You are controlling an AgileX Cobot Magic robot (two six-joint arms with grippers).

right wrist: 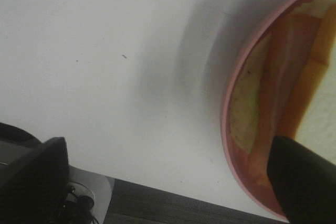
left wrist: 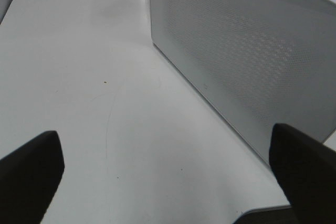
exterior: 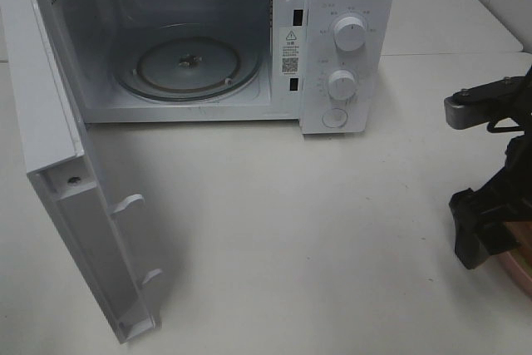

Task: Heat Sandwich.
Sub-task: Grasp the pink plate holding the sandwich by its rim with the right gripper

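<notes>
The sandwich [right wrist: 294, 77] lies on a round pink plate [right wrist: 227, 114], seen close and blurred in the right wrist view, with tan crust and yellowish filling. My right gripper [right wrist: 168, 182] is open, one finger over the plate's edge and the other over bare table. In the high view this gripper [exterior: 478, 230] hangs at the table's right edge above the plate [exterior: 525, 268]; the sandwich is hidden there. The white microwave [exterior: 349, 47] stands at the back with its door [exterior: 75, 180] swung wide open and its glass turntable [exterior: 189, 64] bare. My left gripper [left wrist: 168, 182] is open and empty beside the microwave's open door.
The open door juts forward across the table's left side. Two dials [exterior: 349, 32] and a button sit on the microwave's right panel. A second white table [exterior: 449, 6] stands behind. The table's front edge [right wrist: 173, 200] is close to the plate.
</notes>
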